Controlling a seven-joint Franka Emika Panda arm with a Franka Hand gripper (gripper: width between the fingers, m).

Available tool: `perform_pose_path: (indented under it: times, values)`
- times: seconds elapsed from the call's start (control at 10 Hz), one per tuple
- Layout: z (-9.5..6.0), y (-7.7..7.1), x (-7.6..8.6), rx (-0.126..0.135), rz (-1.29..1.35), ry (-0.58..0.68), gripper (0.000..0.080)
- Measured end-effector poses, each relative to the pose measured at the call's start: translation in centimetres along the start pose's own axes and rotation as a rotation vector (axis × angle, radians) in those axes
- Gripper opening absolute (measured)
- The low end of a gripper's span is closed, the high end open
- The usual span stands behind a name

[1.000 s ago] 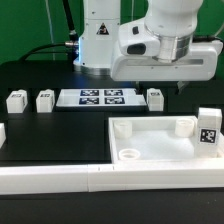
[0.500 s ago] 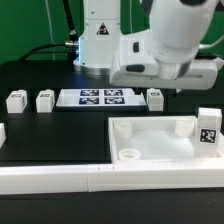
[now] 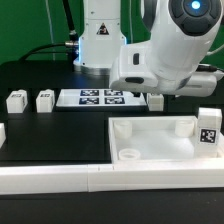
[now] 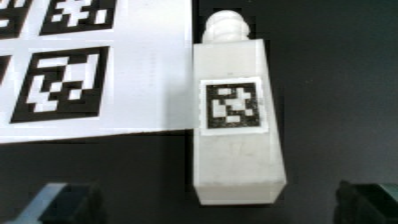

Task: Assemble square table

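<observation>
The square table top (image 3: 165, 146), white with a raised rim and round corner sockets, lies at the front right of the exterior view. One tagged leg (image 3: 208, 128) stands at its right edge. Two more legs (image 3: 15, 100) (image 3: 44, 100) sit to the left of the marker board (image 3: 100, 97). A fourth leg (image 3: 155, 100) lies just right of the board, under the arm's hand. In the wrist view this leg (image 4: 231, 110) lies flat, tag up, beside the marker board (image 4: 71, 70). My gripper (image 4: 217, 205) is open above it, fingers (image 4: 63, 205) wide on either side of the leg's end, holding nothing.
Long white border bars run along the front (image 3: 60, 181) and at the left edge (image 3: 2, 133) of the black table. The robot base (image 3: 97, 40) stands behind the marker board.
The arm has tilted its hand almost in place, and its hand still hangs low over the leg beside the marker board. The parts have not moved.
</observation>
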State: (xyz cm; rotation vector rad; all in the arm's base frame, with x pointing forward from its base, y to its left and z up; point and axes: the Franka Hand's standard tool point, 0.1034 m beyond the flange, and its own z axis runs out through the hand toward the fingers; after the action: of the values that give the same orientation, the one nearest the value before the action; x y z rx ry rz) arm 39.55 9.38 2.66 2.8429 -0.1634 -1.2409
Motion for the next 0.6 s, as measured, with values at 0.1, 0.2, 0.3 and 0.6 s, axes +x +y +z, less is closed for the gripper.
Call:
perform_pose_path:
  times: [0.1,0.2,0.3,0.6]
  values:
    - [1.1,-1.3,-0.4,0.013,0.035,-0.017,0.0649]
    - [1.9,-2.3,-0.7,0.059,0.043,-0.041,0.0649]
    - [2.6,-2.2,-0.7,0.069,0.039,-0.061,0.0649]
    - [3.0,-1.3,-0.5,0.073,0.050,-0.069,0.0649]
